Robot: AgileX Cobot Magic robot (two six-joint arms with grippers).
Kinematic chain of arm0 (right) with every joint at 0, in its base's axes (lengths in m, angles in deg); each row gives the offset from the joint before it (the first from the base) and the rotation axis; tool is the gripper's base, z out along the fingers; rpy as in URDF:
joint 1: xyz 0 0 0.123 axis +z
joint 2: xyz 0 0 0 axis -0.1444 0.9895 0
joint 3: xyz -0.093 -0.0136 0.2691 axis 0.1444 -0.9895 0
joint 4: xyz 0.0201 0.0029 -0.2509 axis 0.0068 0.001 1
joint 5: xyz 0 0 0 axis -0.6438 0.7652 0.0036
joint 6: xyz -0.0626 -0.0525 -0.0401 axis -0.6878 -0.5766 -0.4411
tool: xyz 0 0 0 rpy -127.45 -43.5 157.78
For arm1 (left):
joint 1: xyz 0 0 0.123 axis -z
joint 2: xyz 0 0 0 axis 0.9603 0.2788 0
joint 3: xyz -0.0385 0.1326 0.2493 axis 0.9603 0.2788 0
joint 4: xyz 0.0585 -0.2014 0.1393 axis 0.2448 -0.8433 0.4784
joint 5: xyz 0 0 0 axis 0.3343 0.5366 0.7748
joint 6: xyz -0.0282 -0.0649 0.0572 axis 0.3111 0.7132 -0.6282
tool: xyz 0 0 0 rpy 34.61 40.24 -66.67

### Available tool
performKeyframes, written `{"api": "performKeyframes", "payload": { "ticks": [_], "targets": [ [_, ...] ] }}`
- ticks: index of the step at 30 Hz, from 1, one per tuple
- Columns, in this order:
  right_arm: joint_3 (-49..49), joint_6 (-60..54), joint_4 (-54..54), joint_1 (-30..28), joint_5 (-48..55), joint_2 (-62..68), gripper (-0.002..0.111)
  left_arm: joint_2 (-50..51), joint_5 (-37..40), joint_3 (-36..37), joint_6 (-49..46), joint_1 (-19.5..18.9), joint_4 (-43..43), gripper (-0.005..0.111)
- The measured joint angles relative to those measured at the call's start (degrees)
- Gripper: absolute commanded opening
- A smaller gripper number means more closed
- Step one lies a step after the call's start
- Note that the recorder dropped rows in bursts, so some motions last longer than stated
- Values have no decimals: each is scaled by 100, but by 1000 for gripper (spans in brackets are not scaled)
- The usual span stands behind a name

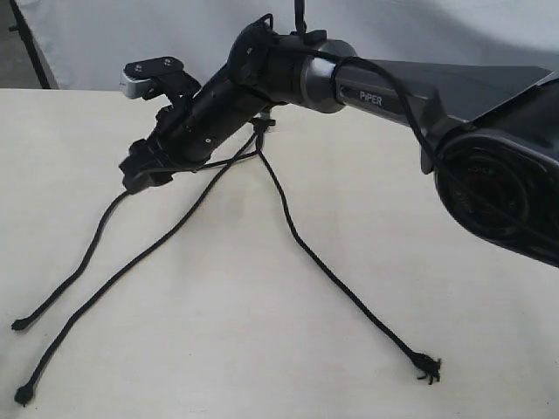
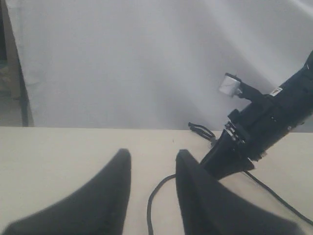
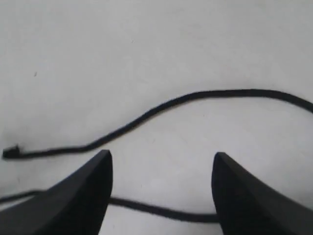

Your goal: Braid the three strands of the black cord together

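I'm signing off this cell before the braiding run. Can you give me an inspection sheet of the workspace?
Surface: pale table, no marks seen.
Job's things: cord lies partly on the table, its joined end raised; its three strands fan out unbraided from the joined end, loops beyond it.
Clutter: nothing seen.
Grippers: right gripper open, low over two strands, gripping neither; left gripper open, holding nothing.
Cables: arm wiring runs along the right arm, above the cord.
Surroundings: white backdrop behind the table.
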Motion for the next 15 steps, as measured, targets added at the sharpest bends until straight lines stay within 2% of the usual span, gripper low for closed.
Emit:
{"api": "performKeyframes", "payload": {
  "ticks": [4, 10, 15],
  "targets": [
    [0, -858, 139, 56, 572, 0, 57, 0, 0, 0, 0, 0, 0, 31],
    [0, -2170, 220, 462, 633, 145, 57, 0, 0, 0, 0, 0, 0, 31],
    [0, -2613, 1314, 1051, 326, 376, 57, 0, 0, 0, 0, 0, 0, 31]
  ]
}}
